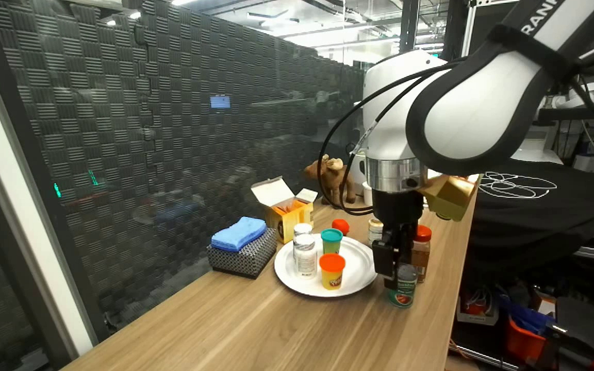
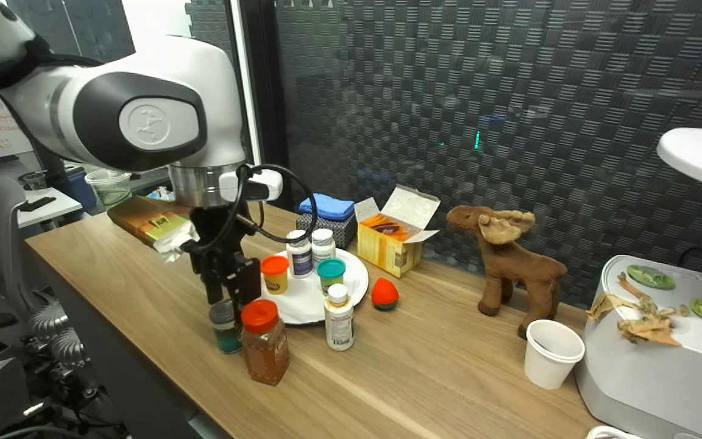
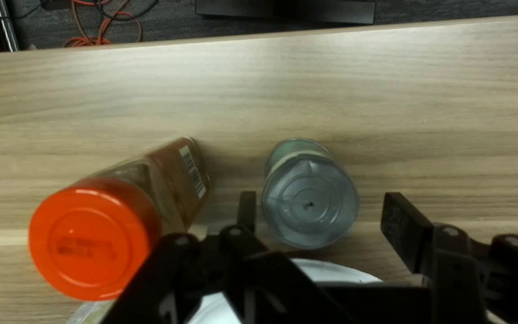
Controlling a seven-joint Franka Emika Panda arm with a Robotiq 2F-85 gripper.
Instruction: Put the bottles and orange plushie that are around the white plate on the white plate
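My gripper (image 3: 319, 216) is open around a grey-capped bottle (image 3: 309, 202) with a green body, standing upright; a gap shows on each side of the cap, narrower by the left finger (image 3: 246, 209). Close beside it stands the red-capped jar (image 2: 265, 347). On the white plate (image 1: 361, 263) stand two white bottles (image 1: 305, 257) (image 2: 323, 244), a teal-topped jar (image 2: 331, 277) and an orange-lidded jar (image 1: 332, 273). Another white-capped bottle (image 2: 339, 320) is on the table just off the plate's rim. The orange plushie (image 2: 384, 294) rests on the table beside the plate.
An open yellow carton (image 2: 389, 244) and a blue cloth (image 1: 238, 233) on a dark woven box (image 1: 248, 257) stand behind the plate. Farther along are a brown plush animal (image 2: 512, 262), white cups (image 2: 552, 353) and a grey-white appliance (image 2: 662, 353). The table edge (image 3: 259, 38) runs near the bottle.
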